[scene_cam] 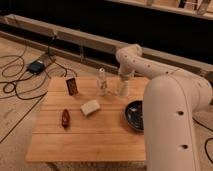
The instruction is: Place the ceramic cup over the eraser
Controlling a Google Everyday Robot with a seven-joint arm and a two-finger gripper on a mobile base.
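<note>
Overhead, the gripper [123,78] hung with jaws wide just over the ceramic cup [122,90], at the table's [100,142] one o'clock. Best to descend squarely, clamp firmly, then carry it toward the eraser [90,107], at the cup's seven o'clock.

cup [123,90] 1 | bottle [102,82] 1 | bowl [134,114] 1 | eraser [90,107] 1 | hand [123,79] 1

Wooden table [90,136], cabled tan floor [17,127]
</note>
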